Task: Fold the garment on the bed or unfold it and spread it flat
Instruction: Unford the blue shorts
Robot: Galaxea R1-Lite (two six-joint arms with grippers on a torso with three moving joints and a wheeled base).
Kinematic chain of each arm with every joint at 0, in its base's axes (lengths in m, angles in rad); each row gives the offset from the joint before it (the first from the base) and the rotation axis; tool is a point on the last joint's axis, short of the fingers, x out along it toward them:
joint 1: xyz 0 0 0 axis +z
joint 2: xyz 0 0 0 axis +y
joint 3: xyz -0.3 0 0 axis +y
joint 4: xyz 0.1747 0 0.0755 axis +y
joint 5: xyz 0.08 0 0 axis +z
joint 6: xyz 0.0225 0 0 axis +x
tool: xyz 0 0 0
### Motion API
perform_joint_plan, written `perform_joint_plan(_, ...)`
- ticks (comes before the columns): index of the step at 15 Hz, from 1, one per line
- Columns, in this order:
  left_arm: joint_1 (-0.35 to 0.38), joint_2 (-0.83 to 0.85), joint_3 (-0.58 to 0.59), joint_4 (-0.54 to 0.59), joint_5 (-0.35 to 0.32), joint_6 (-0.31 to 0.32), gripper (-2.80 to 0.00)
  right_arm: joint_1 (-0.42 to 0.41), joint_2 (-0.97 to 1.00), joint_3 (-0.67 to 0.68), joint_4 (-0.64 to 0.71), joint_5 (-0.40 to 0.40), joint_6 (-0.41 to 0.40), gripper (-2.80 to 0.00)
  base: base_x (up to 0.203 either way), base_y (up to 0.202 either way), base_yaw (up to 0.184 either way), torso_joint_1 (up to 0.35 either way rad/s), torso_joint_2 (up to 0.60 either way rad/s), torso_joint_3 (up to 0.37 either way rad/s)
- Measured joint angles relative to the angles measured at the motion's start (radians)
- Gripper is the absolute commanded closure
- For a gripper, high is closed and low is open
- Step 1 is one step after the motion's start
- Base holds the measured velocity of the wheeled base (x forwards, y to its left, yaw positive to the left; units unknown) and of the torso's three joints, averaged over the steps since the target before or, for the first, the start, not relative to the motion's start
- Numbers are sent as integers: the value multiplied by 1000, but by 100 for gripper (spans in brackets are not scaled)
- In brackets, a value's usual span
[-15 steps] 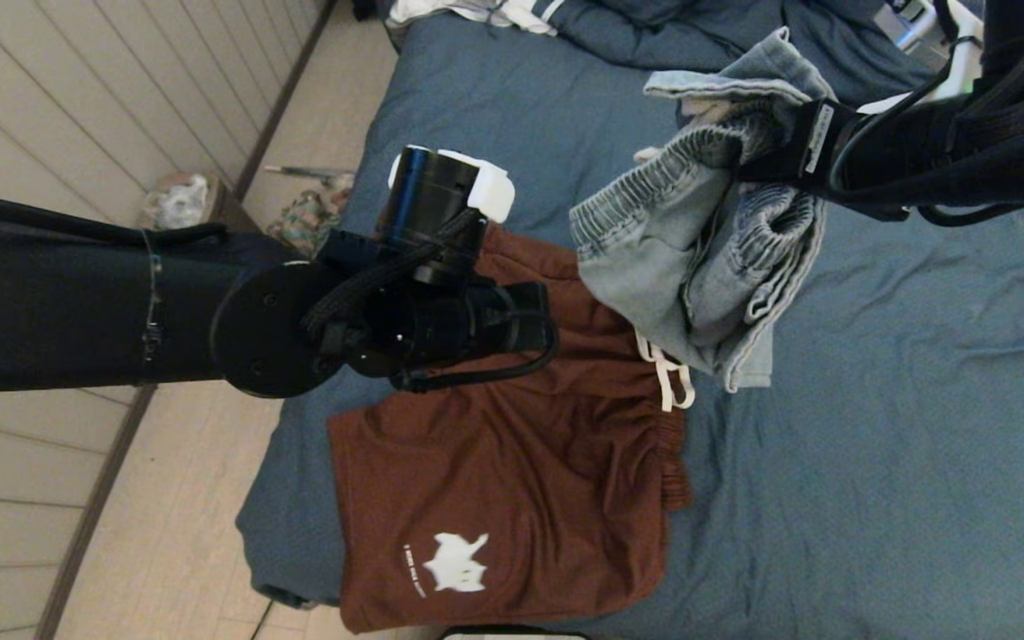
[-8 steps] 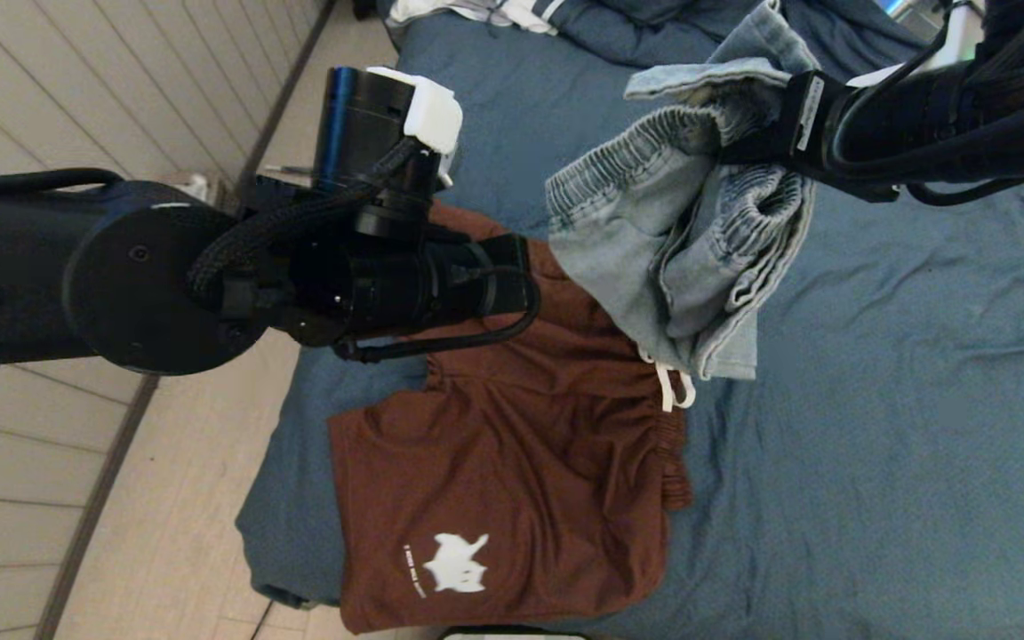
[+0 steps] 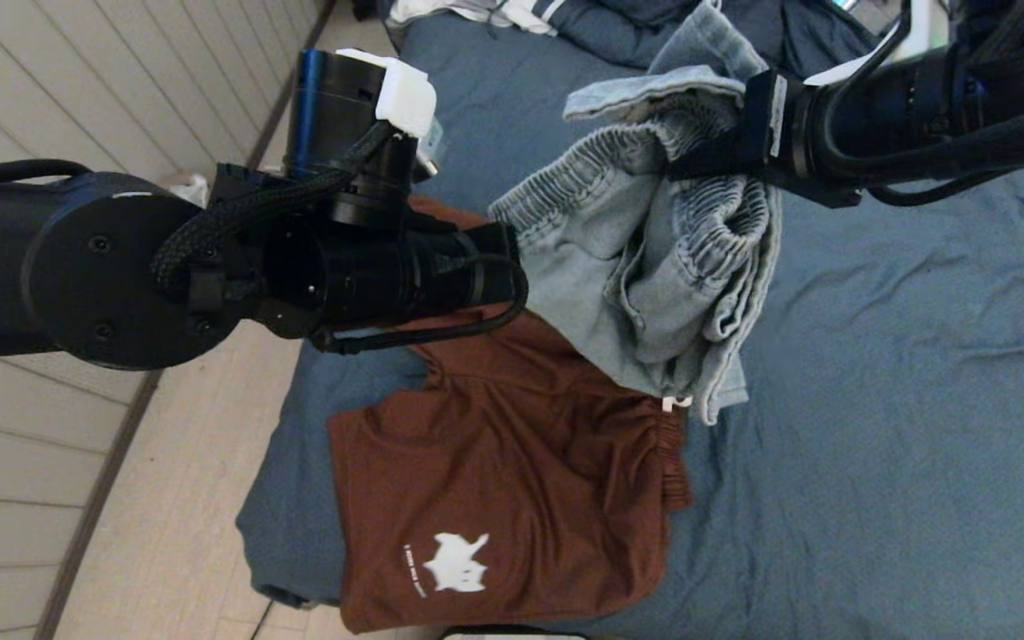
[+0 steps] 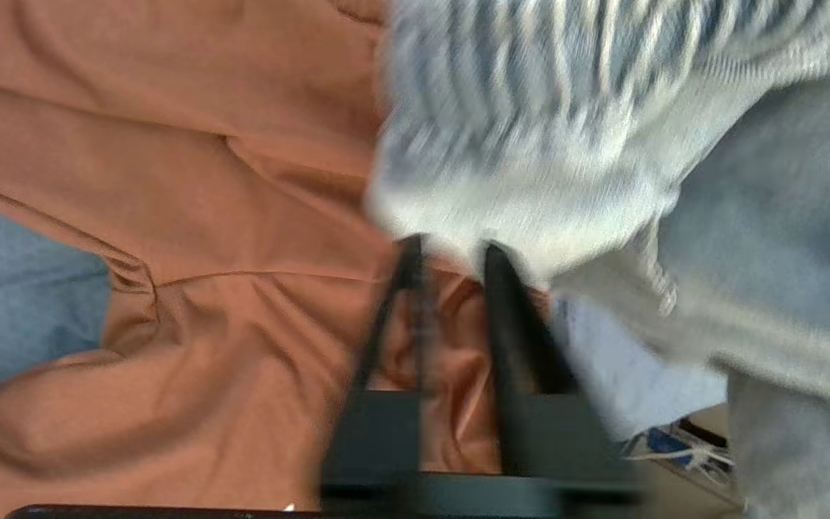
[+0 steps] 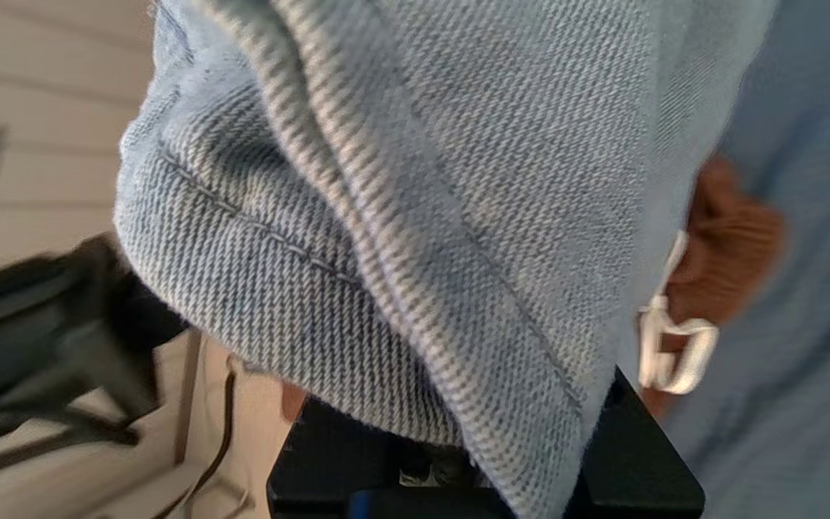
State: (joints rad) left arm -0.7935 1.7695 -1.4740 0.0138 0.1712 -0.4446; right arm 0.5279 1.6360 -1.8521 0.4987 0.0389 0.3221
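Holding a bunched-up light blue denim garment (image 3: 654, 276) in the air with my right gripper (image 3: 699, 164), jaws clamped on its ribbed waistband, over the bed (image 3: 903, 427). My left gripper (image 4: 451, 252) is right at the denim's left edge, fingers (image 4: 509, 310) a small way apart with nothing pinched between them. Underneath, a pair of rust-brown shorts (image 3: 503, 498) lies flat near the bed's left edge.

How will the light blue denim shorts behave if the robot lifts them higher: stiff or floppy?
Probably floppy: the denim shorts hang in bunched folds from the right gripper above the bed. They likely have some weight, since the thick ribbed cloth droops straight down. A loose drawstring may swing or snag.
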Motion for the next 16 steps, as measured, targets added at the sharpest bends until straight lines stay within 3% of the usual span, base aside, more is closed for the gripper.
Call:
perform_joint_plan(3, 21, 7, 0, -1, -19, -1, -280, 21, 11, 0, 0, 5, 0, 0, 0, 0, 0, 0, 0, 0)
perform_joint_plan(8, 127, 7, -11, -5, -129, -5, -280, 38, 9, 3, 0, 15, 1, 0, 0, 0, 0, 0, 0, 0)
perform_joint_plan(11, 182, 1, -15, -30, -253, -5, -280, 41, 8, 3, 1, 58, 2, 0, 0, 0, 0, 0, 0, 0)
perform_joint_plan(16, 218, 8, -14, -62, -431, -9, -280, 34, 11, -1, 48, 217, 32, 0, 0, 0, 0, 0, 0, 0)
